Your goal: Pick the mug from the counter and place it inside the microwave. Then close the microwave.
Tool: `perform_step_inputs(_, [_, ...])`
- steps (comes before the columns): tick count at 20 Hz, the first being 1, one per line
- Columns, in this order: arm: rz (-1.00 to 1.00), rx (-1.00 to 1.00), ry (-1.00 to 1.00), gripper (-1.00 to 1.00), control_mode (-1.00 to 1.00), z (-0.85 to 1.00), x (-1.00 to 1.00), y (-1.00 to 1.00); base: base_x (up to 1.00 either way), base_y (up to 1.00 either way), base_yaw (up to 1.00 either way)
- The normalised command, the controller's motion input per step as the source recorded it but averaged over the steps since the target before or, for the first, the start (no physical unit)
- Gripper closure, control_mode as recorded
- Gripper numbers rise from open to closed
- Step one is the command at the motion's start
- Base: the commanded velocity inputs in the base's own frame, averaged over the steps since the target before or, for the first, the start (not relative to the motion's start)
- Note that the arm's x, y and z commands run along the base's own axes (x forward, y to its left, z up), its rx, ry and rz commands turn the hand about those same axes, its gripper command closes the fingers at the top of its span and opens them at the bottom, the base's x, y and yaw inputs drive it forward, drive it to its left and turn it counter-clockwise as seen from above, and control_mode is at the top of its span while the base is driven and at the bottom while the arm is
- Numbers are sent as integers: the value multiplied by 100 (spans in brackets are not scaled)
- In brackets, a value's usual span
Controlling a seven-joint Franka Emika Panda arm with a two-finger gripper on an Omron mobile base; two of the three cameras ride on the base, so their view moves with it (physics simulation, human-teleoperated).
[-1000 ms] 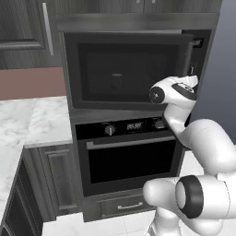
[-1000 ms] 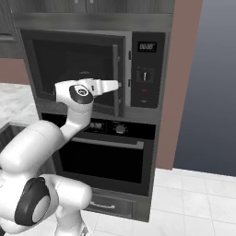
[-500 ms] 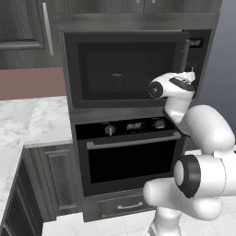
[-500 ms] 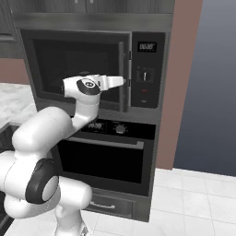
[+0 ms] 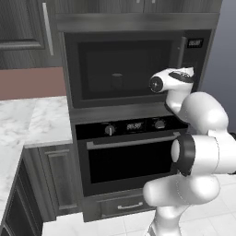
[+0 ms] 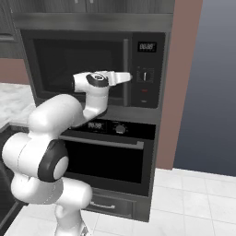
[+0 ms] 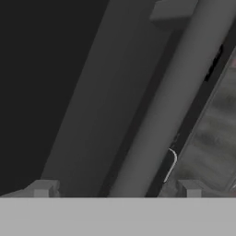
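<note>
**A:** Start with the gripper [image 7: 115, 188]. What is it doing?

**B:** Its fingers stand wide apart and hold nothing. In the hand view the two tips rise on either side of the foot of the vertical bar handle [image 7: 177, 97], which runs up between them. In the right base view the hand sits just at that handle [image 6: 126, 69], by the control panel [image 6: 146, 69].

**A:** So the door [image 5: 120, 69] looks shut?

**B:** It lies flush with the microwave [image 6: 92, 67] front, as far as I can judge. If any gap is left, the hand should press squarely on the door beside the bar, then draw straight back so a finger does not catch the handle.

**A:** And the mug [image 5: 117, 80]?

**B:** Behind the dark window, a small cylinder stands upright inside the cavity, near the middle. The counter [image 5: 32, 124] off to the left carries no mug where it shows.

**A:** Then little seems left.

**B:** I judge so: confirm the latch, back away.
</note>
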Motion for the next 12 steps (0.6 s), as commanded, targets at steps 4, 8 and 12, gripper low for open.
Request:
perform_step_inputs(4, [0,0,0,-100,-100,0,35,-17,0,0,0])
perform_step_inputs(8, [0,0,0,-100,-100,0,24,-19,0,0,0])
perform_step_inputs(12, [0,0,1,-100,-100,0,11,-13,0,0,0])
